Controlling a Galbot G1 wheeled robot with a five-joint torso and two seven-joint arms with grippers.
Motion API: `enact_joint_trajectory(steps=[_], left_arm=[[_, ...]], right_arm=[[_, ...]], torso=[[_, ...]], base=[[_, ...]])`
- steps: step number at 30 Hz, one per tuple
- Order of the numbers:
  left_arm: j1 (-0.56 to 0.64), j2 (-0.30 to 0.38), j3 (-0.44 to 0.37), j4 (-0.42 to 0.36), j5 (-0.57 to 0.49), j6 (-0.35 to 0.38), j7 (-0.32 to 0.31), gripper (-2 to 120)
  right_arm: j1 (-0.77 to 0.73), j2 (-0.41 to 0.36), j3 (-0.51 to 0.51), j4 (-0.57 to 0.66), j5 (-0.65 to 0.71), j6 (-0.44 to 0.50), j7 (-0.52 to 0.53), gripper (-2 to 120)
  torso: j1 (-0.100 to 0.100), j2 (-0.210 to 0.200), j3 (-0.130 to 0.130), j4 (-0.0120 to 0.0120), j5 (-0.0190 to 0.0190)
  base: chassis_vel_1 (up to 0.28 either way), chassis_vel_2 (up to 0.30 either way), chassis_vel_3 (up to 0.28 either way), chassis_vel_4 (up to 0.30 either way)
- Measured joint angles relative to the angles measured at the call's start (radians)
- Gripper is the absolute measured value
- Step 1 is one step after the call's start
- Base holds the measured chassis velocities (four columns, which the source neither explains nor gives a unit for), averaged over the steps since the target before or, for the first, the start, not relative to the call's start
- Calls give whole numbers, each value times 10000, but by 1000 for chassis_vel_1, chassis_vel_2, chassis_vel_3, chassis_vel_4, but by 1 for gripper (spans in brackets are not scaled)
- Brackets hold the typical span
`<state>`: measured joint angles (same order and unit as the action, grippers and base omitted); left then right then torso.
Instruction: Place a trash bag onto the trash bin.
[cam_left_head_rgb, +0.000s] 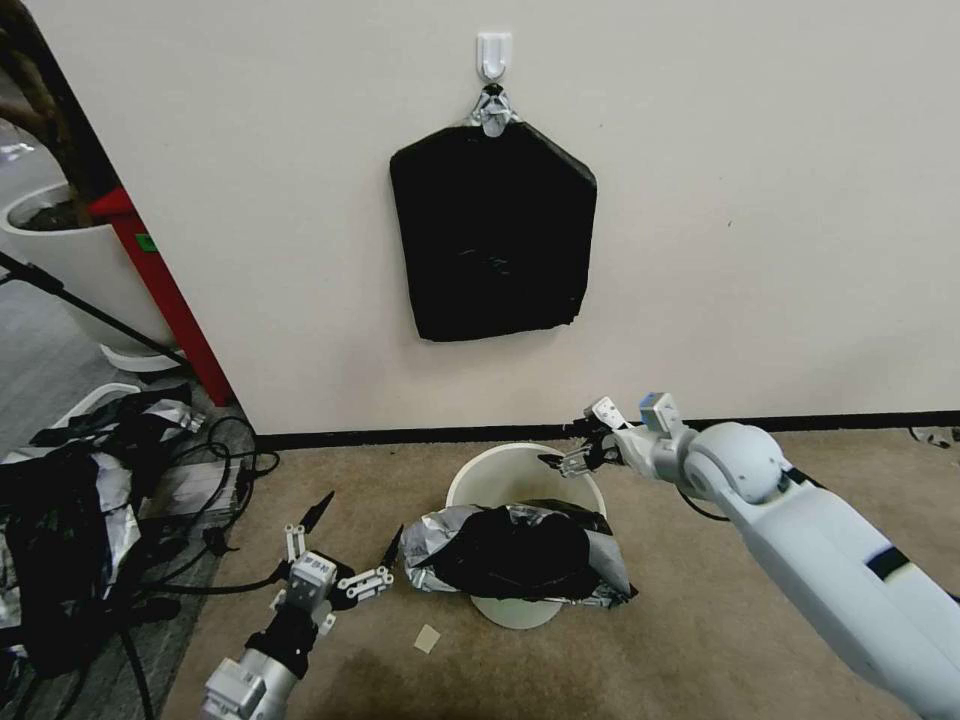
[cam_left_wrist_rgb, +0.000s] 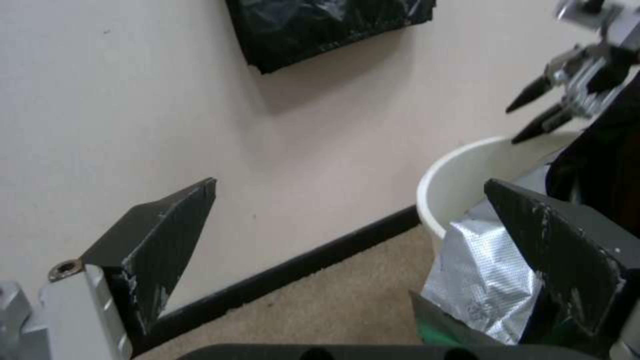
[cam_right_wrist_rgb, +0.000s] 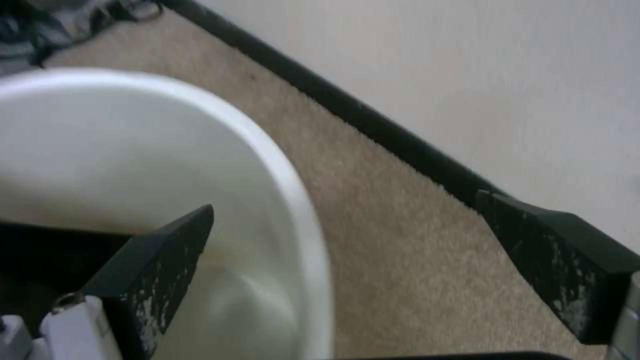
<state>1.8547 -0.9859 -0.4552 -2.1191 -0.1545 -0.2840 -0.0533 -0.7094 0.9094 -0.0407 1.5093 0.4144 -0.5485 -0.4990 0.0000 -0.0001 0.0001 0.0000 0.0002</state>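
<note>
Loosely, the trash bag (cam_left_head_rgb: 515, 552) drapes the trash bin (cam_left_head_rgb: 497, 472), right gripper (cam_left_head_rgb: 572, 447) spread at its two o'clock rim, left gripper (cam_left_head_rgb: 358, 537) spread at nine o'clock.

Black five-sided pad (cam_left_head_rgb: 492, 232) on a wall hook (cam_left_head_rgb: 494, 54); black-and-silver heap (cam_left_head_rgb: 70, 510), cables (cam_left_head_rgb: 215, 470), perhaps a planter (cam_left_head_rgb: 70, 255), far left.

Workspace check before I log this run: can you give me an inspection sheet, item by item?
Surface: tan carpet, black baseboard along the wall.
Job's things: bin upright, mouth facing up; bag draped over its rim.
Clutter: black-and-silver plastic heap at left; small paper scrap.
Grippers: left gripper open, beside the bag; right gripper open, straddling the bin's rim.
Cables: black cables at left.
Surroundings: pad of bags on a wall hook; plant pot.
</note>
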Motion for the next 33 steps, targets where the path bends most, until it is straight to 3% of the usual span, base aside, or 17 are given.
enact_joint_trajectory(steps=[4,7,12,15,17,21,25,31,33], left_arm=[[-15,-72,103,-21,-38,61,-117,100],[-139,-87,290,2,-69,168,-264,100],[-401,-58,466,13,-89,379,-361,100],[-641,-62,581,-6,-107,552,-422,100],[-685,-93,592,-7,-108,569,-428,100],[-861,-356,772,-50,-118,667,-602,100],[-829,-362,810,-86,-134,689,-627,100],[-859,-326,783,-96,-326,700,-740,100],[-878,-291,765,-126,-385,703,-816,100]], right_arm=[[163,90,-218,-684,-70,281,-124,91],[211,34,-356,-883,-46,490,-477,78],[231,-32,-463,-905,52,558,-699,63],[300,-43,-590,-933,131,555,-741,48],[311,-46,-605,-941,149,549,-753,46],[322,-89,-651,-954,161,515,-948,25],[263,-121,-635,-900,170,501,-973,14],[10,-168,-460,-681,583,308,-560,8],[-230,-269,-418,-364,1315,-42,347,8]], torso=[[0,0,0,-1,1],[0,1,0,-1,-1],[0,1,-1,-2,-2],[0,1,-1,-1,-1],[0,0,-1,-1,-1],[0,0,-1,0,-1],[0,1,-1,0,0],[0,1,-1,0,-1],[0,1,-1,1,-2]], base=[[0,0,0,0],[0,0,0,0],[0,0,0,0],[0,0,0,0],[0,0,0,0],[0,0,0,0],[0,0,0,0],[0,0,0,0],[0,0,0,0]])
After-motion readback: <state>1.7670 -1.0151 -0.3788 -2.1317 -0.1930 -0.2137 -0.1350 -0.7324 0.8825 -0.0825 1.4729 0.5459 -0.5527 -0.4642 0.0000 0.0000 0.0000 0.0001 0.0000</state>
